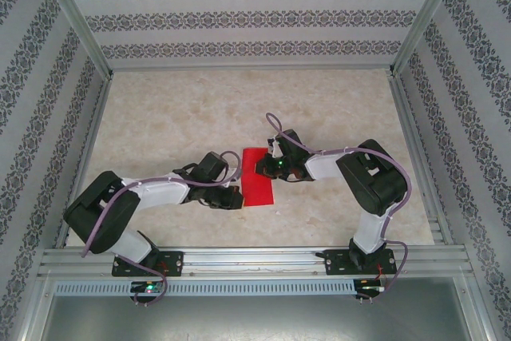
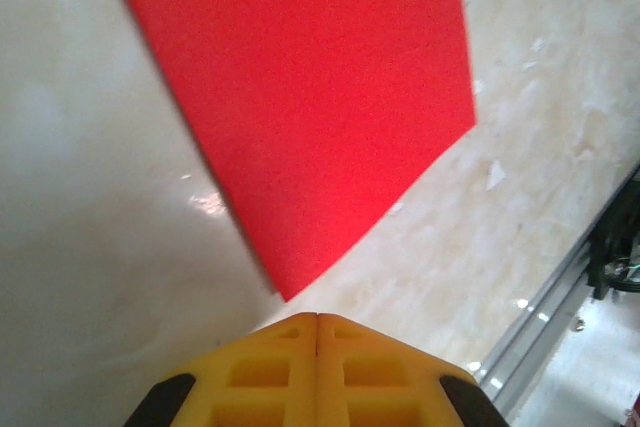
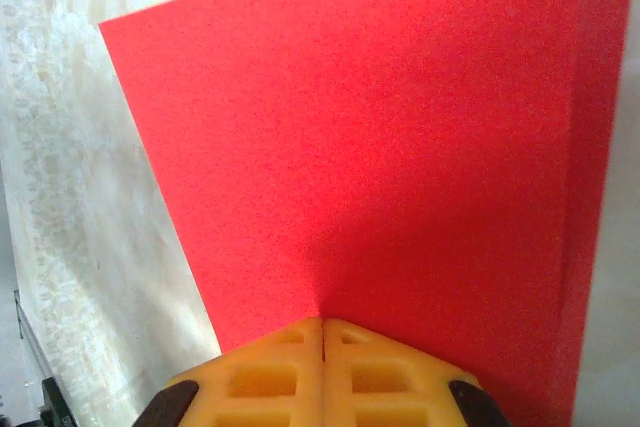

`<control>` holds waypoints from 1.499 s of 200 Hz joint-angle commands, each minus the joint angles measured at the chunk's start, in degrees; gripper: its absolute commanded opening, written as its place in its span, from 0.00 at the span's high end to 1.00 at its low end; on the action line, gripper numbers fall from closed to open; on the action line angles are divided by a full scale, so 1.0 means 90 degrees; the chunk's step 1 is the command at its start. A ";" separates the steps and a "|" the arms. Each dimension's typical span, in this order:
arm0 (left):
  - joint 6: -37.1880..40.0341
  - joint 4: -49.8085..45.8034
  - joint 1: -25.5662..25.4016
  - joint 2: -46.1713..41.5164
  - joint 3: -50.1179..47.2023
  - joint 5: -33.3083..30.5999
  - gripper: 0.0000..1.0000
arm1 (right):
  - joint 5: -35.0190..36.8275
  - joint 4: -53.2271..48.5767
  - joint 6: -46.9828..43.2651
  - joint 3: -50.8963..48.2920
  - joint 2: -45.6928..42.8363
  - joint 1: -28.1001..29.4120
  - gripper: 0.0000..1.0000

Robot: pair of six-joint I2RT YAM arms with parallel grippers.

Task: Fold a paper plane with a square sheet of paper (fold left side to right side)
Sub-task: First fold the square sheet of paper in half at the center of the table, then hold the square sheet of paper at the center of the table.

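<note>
Left gripper (image 2: 317, 319): both yellow fingers are pressed flat together with nothing between them, the tips just short of the near corner of the sheet (image 2: 320, 97). They appear not to touch it, though the gap is too fine to judge. Right gripper (image 3: 322, 325): its fingers are likewise closed tip to tip, sitting over the near part of the red paper. Whether they press on it or hover just above cannot be told. The sheet lies flat on the table (image 1: 160, 117) between the two grippers, and from the top camera it reads as an upright rectangle narrower than a square. The right wrist view shows a slightly darker strip along its right edge, which is probably a doubled layer or crease. Judgement: the left-to-right fold looks laid over, and the work in hand is setting the crease. To do it well, one closed gripper should pin the paper while the other runs along the folded edge with light, even pressure. Edges should be checked for alignment first. The main risk is thin paper sliding on the smooth table, or a layer lifting at the far edge.
</note>
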 commanded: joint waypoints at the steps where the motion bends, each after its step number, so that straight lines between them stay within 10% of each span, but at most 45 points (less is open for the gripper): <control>1: -0.0079 -0.0204 0.0074 -0.0122 0.0406 0.0063 0.96 | 0.0466 -0.0757 -0.0113 -0.0302 0.0124 0.0003 1.00; 104: 0.0065 0.0382 0.0660 0.1571 0.1408 0.0152 0.96 | 0.0512 -0.0638 -0.0092 -0.0363 -0.0061 0.0076 1.00; 300: -0.1005 0.0938 0.0281 0.1592 0.0641 -0.0514 1.00 | 0.0165 -0.0390 0.0442 -0.1067 -0.1754 0.0777 1.00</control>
